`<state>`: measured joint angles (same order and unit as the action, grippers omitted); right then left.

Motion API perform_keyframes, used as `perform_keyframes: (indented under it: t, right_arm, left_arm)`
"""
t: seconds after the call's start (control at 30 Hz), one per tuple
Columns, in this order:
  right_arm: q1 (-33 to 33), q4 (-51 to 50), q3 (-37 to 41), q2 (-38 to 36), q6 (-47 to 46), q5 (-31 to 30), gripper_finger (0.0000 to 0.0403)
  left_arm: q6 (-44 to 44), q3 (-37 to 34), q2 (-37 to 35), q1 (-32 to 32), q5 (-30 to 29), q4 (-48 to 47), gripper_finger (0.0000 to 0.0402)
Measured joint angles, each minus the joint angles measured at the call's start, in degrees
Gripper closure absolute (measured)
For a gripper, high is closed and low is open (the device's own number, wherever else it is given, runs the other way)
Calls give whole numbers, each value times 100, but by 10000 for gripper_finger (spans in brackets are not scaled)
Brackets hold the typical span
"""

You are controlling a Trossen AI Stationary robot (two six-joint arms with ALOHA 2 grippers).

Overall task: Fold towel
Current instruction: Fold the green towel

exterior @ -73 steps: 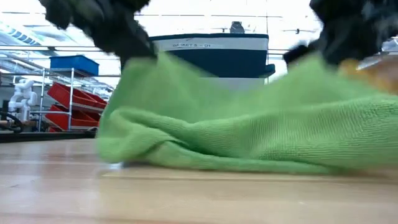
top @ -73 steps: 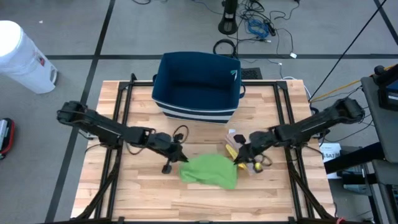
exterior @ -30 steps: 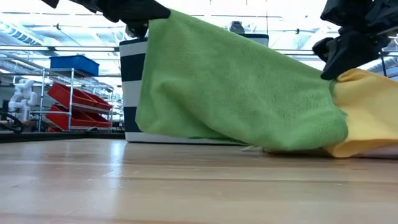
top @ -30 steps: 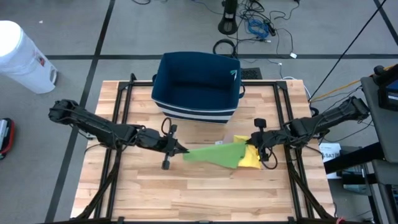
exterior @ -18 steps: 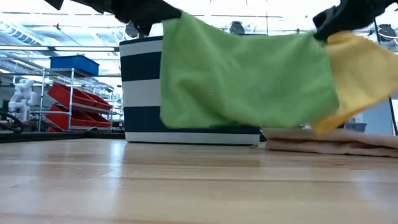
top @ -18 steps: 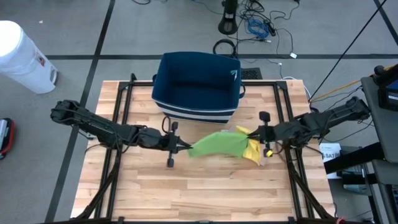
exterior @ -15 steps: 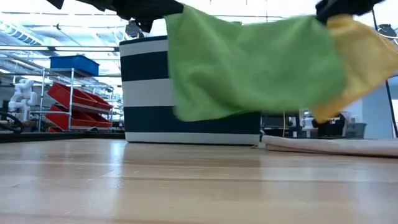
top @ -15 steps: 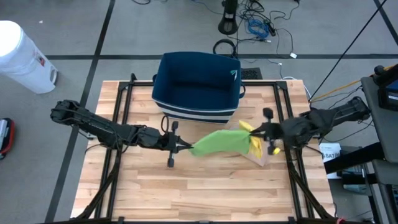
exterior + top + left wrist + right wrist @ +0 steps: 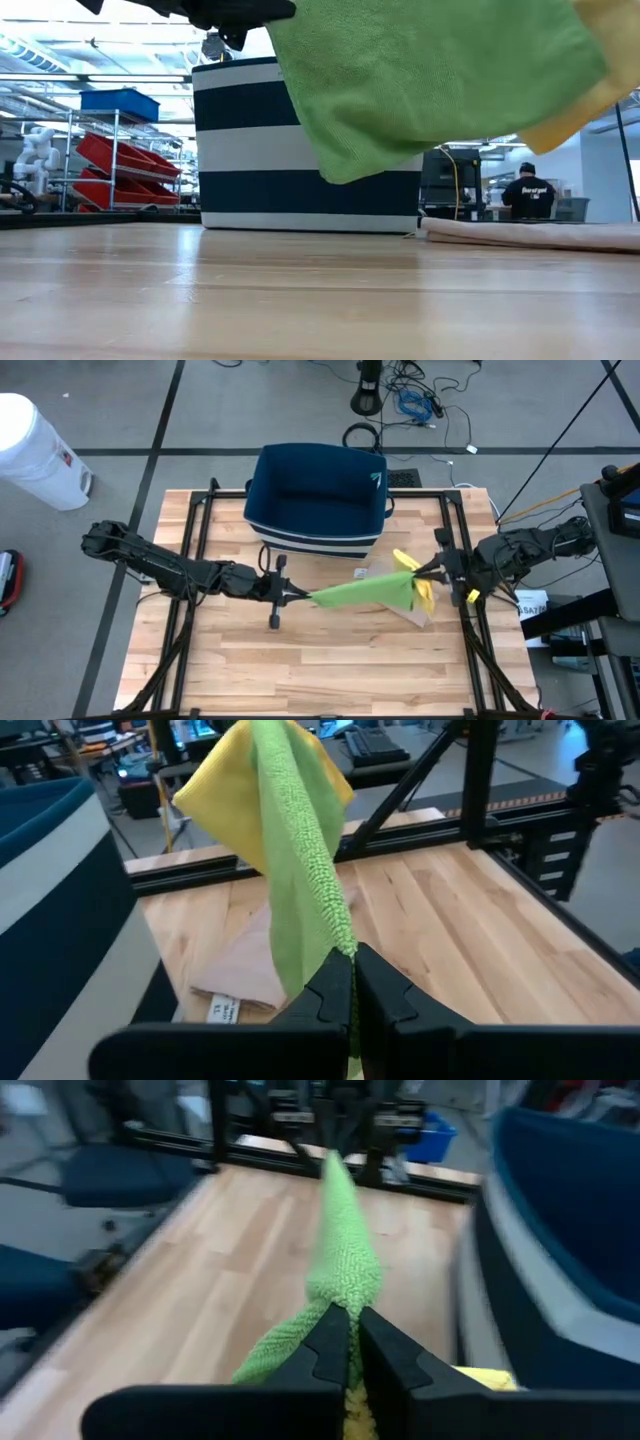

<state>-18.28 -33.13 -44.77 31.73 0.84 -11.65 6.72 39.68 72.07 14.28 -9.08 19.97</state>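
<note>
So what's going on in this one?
The two arms hold a green towel stretched between them, lifted clear of the wooden table in front of the striped navy basket. The left gripper is shut on one end and the right gripper on the other. A yellow cloth hangs at the right gripper along with the green one. A beige cloth lies flat on the table below. No fold has been made yet.
</note>
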Motion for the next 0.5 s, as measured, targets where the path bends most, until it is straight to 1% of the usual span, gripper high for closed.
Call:
perform_keyframes:
  t: [0.07, 0.17, 0.3, 0.5]
  right_arm:
    - [0, 23, 0, 40, -69, 267, 394]
    - [0, 0, 0, 73, -293, 437, 394]
    - [0, -211, 0, 117, -558, 446, 394]
    - [7, -1163, 0, 139, -728, 357, 392]
  left_arm:
    - [0, 0, 2, -2, 176, 29, 401]
    - [-16, 0, 2, 1, 338, 89, 401]
    - [-18, 0, 2, 0, 430, 206, 401]
    - [-24, -2, 7, -5, 424, 329, 401]
